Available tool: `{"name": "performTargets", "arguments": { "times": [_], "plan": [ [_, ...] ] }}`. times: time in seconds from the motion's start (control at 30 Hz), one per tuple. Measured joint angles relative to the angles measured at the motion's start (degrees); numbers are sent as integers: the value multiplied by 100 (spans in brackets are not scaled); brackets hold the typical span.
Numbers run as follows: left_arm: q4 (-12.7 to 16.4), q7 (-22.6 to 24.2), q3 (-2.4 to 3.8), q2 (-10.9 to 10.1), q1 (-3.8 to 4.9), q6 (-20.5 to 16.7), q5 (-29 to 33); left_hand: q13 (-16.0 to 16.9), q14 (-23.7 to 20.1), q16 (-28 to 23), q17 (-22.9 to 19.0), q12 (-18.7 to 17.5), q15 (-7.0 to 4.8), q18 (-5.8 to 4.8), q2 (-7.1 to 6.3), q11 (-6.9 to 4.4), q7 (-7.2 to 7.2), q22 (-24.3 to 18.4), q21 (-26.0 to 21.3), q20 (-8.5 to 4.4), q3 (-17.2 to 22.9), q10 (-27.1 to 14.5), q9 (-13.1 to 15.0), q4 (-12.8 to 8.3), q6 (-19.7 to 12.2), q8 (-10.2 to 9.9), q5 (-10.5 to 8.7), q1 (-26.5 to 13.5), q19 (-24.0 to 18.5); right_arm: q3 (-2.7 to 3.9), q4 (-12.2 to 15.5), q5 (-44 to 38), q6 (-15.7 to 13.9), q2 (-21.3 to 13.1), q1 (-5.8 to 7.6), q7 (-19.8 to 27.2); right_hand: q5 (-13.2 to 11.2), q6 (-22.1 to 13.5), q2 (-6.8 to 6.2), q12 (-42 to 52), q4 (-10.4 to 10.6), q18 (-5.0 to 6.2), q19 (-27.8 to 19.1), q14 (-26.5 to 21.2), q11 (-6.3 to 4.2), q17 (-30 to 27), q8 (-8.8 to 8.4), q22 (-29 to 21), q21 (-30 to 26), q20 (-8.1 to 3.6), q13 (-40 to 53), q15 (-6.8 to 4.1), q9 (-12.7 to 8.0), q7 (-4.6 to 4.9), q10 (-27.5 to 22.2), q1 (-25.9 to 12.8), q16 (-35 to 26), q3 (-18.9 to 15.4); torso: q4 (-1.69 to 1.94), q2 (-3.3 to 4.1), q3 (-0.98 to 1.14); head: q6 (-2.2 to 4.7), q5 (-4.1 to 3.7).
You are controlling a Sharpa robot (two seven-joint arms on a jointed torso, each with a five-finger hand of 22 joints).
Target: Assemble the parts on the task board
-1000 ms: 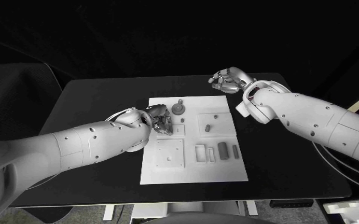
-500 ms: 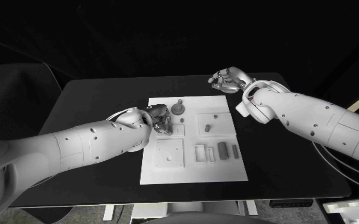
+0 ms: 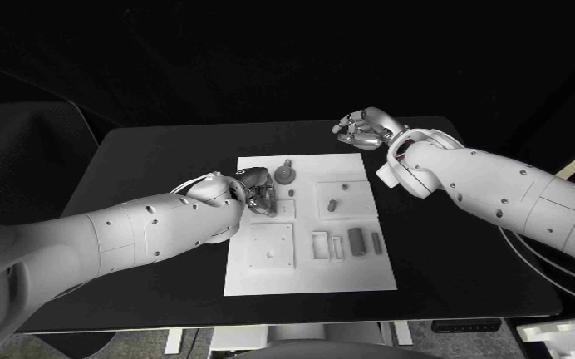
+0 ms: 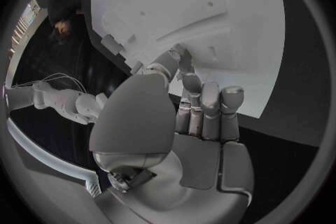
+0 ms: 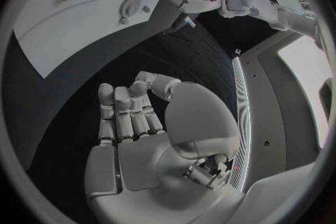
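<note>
A black worktop [image 3: 156,159] spreads beneath and all round the right hand's fingers [image 3: 351,135], matte and bare toward its corners. Behind the right hand's fingers, past the worktop's far edge, hangs a dark backdrop [image 3: 287,35]. Well out from the left hand's fingers, beside the worktop's edge, stands a dark chair-like shape [image 3: 42,151]. Pale legs [image 3: 179,341] show under the near edge.

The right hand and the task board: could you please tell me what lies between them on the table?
Nothing: in the head view a bare stretch of black table separates the right hand, near the far edge, from the task board.
</note>
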Motion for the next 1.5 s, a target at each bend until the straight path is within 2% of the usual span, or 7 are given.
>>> {"name": "performTargets", "arguments": {
  "times": [0.27, 0.37, 0.5, 0.8, 1.07, 1.5],
  "plan": [
    [-29, -48, 9, 36, 11, 93, -9, -11, 0, 0, -13, 0, 0, 1, -7, 3, 0, -6, 0, 0, 8, -3, 109, 8, 0, 0, 0, -53, 0, 0, 5, 0, 3, -4, 0, -6, 0, 9, 0, 0, 0, 0, 0, 0, 0, 0, 0, 0, 0, 0, 0, 0, 0, 8, 0, 0, 0, 0, 0, 0, 0, -1, -10],
    [-42, -74, 12, 43, 16, 134, -11, -23, 0, 0, -29, -34, 0, 1, -4, 37, 0, -14, 0, 1, -21, -38, 117, 24, 0, -2, 0, -104, -1, 0, 8, 0, 3, -5, 0, -9, 0, 19, 0, 0, 0, 0, 0, 0, 0, 0, 0, 0, 0, 0, 0, 0, 0, 16, 0, 0, 0, 0, -1, 0, 0, -7, -12],
    [-47, -100, 16, 48, 20, 165, -12, -35, 0, 0, -46, -35, 0, 3, -12, 43, 2, -21, 0, 2, -76, -45, 99, -6, -2, -80, 0, -124, -2, 0, 16, 0, 4, -7, 0, -11, 0, 19, 0, 0, 0, 0, 0, 0, 0, 0, 0, -5, 0, 0, -5, 0, -1, 16, 0, 0, 0, 0, -1, -1, 3, -12, -12],
    [-52, -144, 8, 49, 14, 241, -18, -58, -44, 5, -110, -66, 36, 5, 9, 55, 266, -51, 0, 9, -254, -98, -15, -142, -285, -296, 2, -296, -12, 0, 16, 0, 5, -13, 0, -15, 0, 26, 0, 0, 0, 0, 0, 0, 0, 0, 0, -5, 0, 0, -4, 0, -1, 9, 0, 0, 0, 0, -1, -1, 3, -15, -23],
    [-43, -141, 3, 41, 5, 278, -19, -66, -64, 23, -131, -66, 21, 8, -20, 93, 223, -62, 0, -3, -298, -139, -49, -187, -571, -360, 2, -294, -44, 0, 18, 0, 7, -14, 0, -18, 0, 26, 0, 0, 0, 0, 0, 0, 0, 0, 0, -5, 0, 0, -4, 0, 0, 8, 0, 0, 0, 0, 1, -1, 3, -15, -24],
    [-36, -79, -4, 26, -3, 210, -20, -65, -64, 23, -139, -66, 21, 13, -20, 90, 185, -61, 0, -2, -314, -141, -95, -203, -621, -389, 2, -294, -44, 0, 18, 0, 14, -20, 0, -25, 0, 26, 0, 0, 0, 0, 0, 0, 0, 0, 0, -4, 0, 0, -3, 0, 3, 8, 0, 0, 0, 0, 1, 0, 1, -9, -20]
  ]
}}
